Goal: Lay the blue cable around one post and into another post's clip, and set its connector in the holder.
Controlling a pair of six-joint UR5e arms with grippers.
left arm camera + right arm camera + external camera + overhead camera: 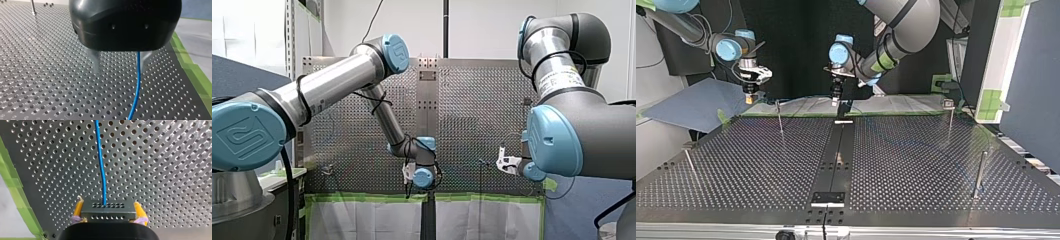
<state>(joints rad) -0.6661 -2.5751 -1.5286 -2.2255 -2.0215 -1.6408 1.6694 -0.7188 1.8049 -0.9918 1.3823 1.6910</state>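
- The perforated table (pixel 916 165): one, and the cable already lies across the right half of it. The run from here crosses most of it, so slack could drag and catch in the holes.
- Arms: two, both over the far edge of the table in the top view, my left near the middle and my right at that view's left. If they part faster than the cable feeds, it goes taut between them.
- Posts (pixel 979 175): I count four in the top view. One is thick, one thin, one at the left edge, and one at the far right carries what looks like a clip (pixel 949 104). The thick one has the cable round it. A low pass could knock one, and a high pass would miss the clip.
- My left gripper (pixel 119 70): one, black with metal fingers. Its claw stands wide, and the blue cable runs between the fingers, close to one and unclamped. The line could slip out sideways during a swing.
- My right gripper (pixel 108 206): one, its yellow pads closed on the connector, held above the table near the green-taped edge.
- The connector (pixel 108 213): one, a dark block with rows of small holes. A tug could twist it in the pads, so it would meet the holder crooked. I cannot pick out the holder with certainty.
- The blue cable (pixel 101 165): one, leaving the connector's top face and running away over the table.
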